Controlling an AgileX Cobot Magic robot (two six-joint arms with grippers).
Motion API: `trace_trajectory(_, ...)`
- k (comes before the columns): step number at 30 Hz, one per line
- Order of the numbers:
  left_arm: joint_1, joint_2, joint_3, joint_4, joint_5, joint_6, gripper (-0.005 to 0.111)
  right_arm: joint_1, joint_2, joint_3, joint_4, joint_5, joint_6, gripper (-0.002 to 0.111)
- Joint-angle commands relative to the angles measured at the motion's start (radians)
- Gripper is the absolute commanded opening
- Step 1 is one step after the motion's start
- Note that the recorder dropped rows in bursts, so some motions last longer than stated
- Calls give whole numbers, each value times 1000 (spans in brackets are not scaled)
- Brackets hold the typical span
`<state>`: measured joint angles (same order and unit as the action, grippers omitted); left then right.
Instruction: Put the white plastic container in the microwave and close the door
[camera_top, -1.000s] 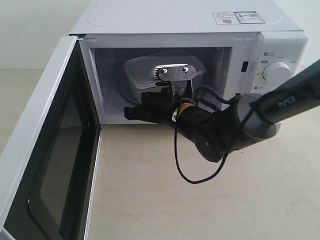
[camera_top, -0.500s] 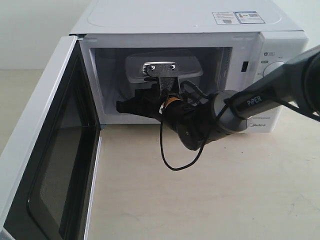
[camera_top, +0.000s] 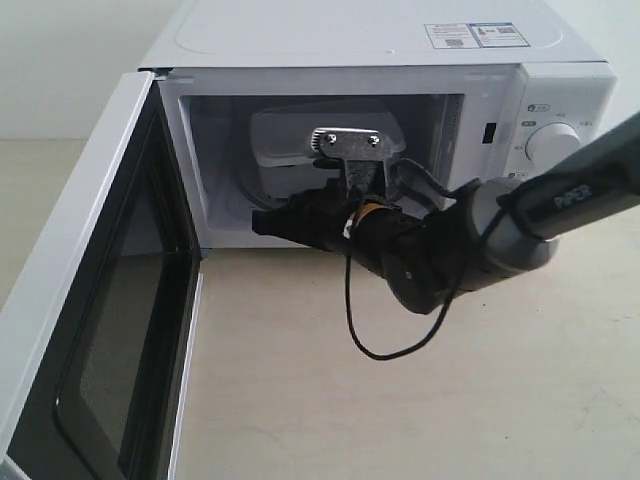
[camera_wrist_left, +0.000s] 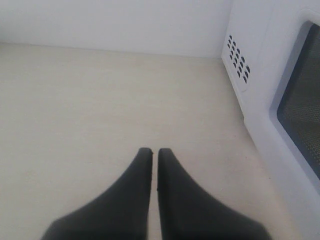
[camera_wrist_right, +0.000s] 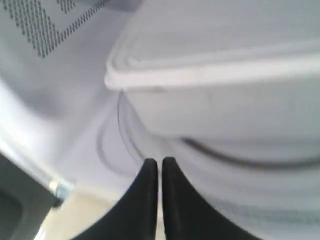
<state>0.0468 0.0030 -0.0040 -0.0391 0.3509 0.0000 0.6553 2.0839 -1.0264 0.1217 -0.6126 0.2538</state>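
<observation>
The white microwave (camera_top: 370, 40) stands with its door (camera_top: 70, 300) swung wide to the left. The white plastic container (camera_top: 280, 135) lies lidded inside the cavity on the glass turntable (camera_wrist_right: 235, 175). My right gripper (camera_top: 258, 222) is shut and empty at the front of the cavity floor, just short of the container. In the right wrist view the container's near wall (camera_wrist_right: 215, 100) shows at the upper right beyond the gripper (camera_wrist_right: 160, 161). My left gripper (camera_wrist_left: 151, 151) is shut and empty over the bare table, next to the door's outer face (camera_wrist_left: 305, 115).
A slack black cable (camera_top: 385, 340) hangs from the right arm over the beige table (camera_top: 420, 420). The open door reaches to the front left corner of the exterior view. Two dials (camera_top: 553, 143) sit on the microwave's right panel, behind the right arm.
The right gripper pushed left and deeper toward the container, then drew back to the right. The container now sits a little further back and flatter. The left gripper shows no earlier frame.
</observation>
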Motion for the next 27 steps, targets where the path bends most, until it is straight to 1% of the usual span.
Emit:
trace_trajectory(1,2,-3,4,-2,-7,-7,4,14,-129,158,-11,-15,28,0)
trace_trajectory(4,2,-3,4,-2,-7,-7,4,43,-281,314,-13,5,28,0)
trace_trajectory(7,2,-3,4,-2,-7,-7,4,43,-443,425,8,124,25,0)
trace_trajectory(9,2,-3,4,-2,-7,-7,4,43,-526,487,4,163,22,0)
trace_trajectory(13,2,-3,4,-2,-7,-7,4,43,-680,628,4,170,22,0)
trace_trajectory(20,2,-3,4,-2,-7,-7,4,43,-868,790,4,176,33,0)
trace_trajectory(23,2,-3,4,-2,-7,-7,4,43,-957,830,4,218,37,0)
trace_trajectory(27,2,-3,4,-2,-7,-7,4,43,-1063,855,4,321,34,0)
